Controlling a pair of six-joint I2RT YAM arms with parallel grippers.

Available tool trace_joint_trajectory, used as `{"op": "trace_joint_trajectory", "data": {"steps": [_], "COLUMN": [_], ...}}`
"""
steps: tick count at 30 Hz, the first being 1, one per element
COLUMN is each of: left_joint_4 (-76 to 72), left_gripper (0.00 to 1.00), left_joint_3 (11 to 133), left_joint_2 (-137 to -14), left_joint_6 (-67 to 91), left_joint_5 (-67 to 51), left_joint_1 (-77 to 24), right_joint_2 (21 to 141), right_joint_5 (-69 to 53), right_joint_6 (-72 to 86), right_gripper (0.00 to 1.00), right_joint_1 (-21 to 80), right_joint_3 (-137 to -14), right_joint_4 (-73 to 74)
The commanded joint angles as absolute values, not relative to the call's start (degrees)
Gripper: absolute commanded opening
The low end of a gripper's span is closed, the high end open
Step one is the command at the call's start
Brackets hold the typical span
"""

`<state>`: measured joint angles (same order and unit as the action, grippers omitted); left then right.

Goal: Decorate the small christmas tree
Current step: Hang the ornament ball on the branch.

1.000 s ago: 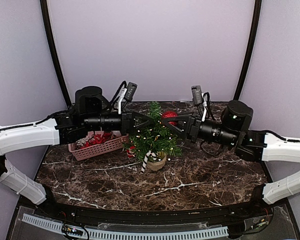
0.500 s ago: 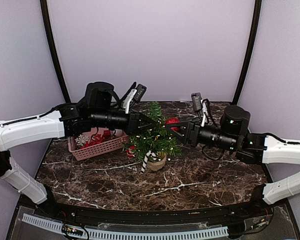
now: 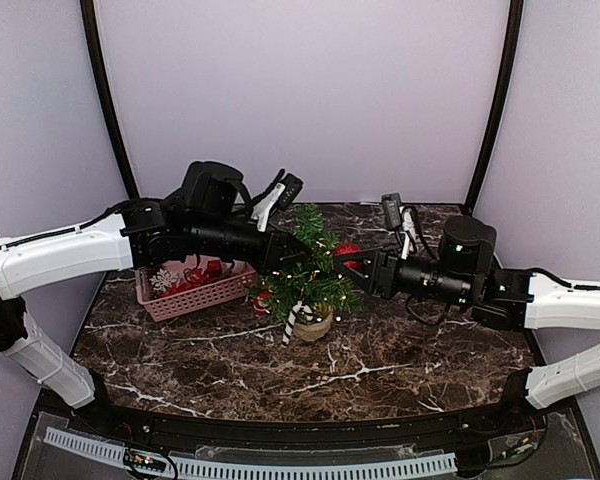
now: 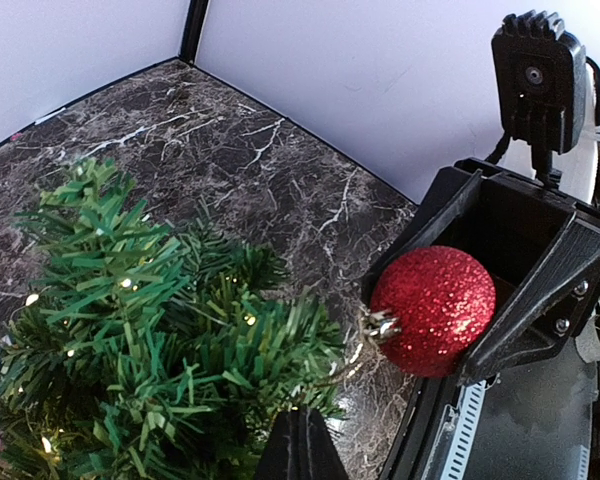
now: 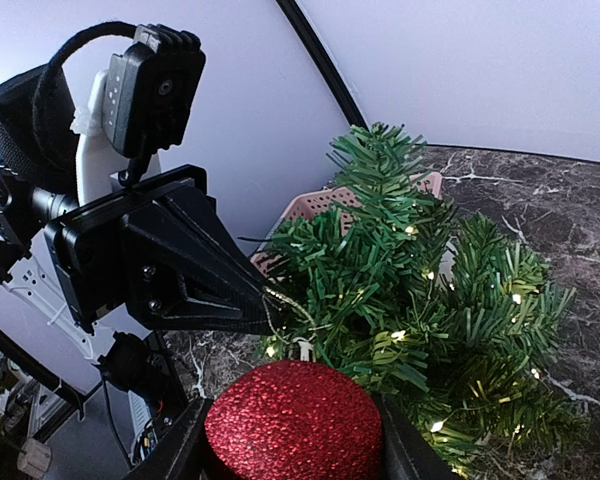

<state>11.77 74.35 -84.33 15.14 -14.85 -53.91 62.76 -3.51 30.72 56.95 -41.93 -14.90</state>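
Observation:
The small christmas tree point(image 3: 306, 272) stands in its tan pot point(image 3: 313, 326) at mid-table, lit with tiny lights; its needles fill the left wrist view point(image 4: 150, 340) and right wrist view point(image 5: 420, 270). My right gripper point(image 5: 292, 440) is shut on a red glitter ball point(image 5: 295, 415), just right of the treetop point(image 3: 347, 250). The ball's gold hanging string point(image 5: 280, 305) runs from its cap to my left gripper point(image 5: 252, 300), whose fingertips point(image 4: 300, 445) are shut on it against the tree's branches. In the left wrist view the ball point(image 4: 432, 310) sits between the right jaws.
A pink basket point(image 3: 202, 292) with red ornaments and a white snowflake sits left of the tree. A black-and-white candy cane point(image 3: 294, 321) and a small red ornament point(image 3: 263, 300) hang low on the tree. The purple back wall is close behind.
The left gripper has turned and dipped a little at the treetop. The right gripper has come down a little with the red ball.

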Motion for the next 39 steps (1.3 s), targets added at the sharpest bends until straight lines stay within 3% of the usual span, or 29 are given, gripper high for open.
{"op": "trace_joint_trajectory", "data": {"steps": [1, 39], "left_joint_4": [15.3, 18.0], "left_gripper": [0.0, 0.0], "left_joint_3": [77.0, 78.8], "left_joint_2": [-84.4, -83.4], "left_joint_6": [13.5, 13.5], "left_joint_5": [-11.9, -12.0], "left_joint_1": [-54.2, -54.6], "right_joint_2": [62.5, 65.0], "right_joint_5": [-2.1, -4.2], "right_joint_6": [30.8, 35.8], "right_gripper": [0.42, 0.41], "right_joint_1": [56.6, 56.6], "right_joint_3": [-41.9, -44.4], "right_joint_4": [-15.0, -14.7]}}
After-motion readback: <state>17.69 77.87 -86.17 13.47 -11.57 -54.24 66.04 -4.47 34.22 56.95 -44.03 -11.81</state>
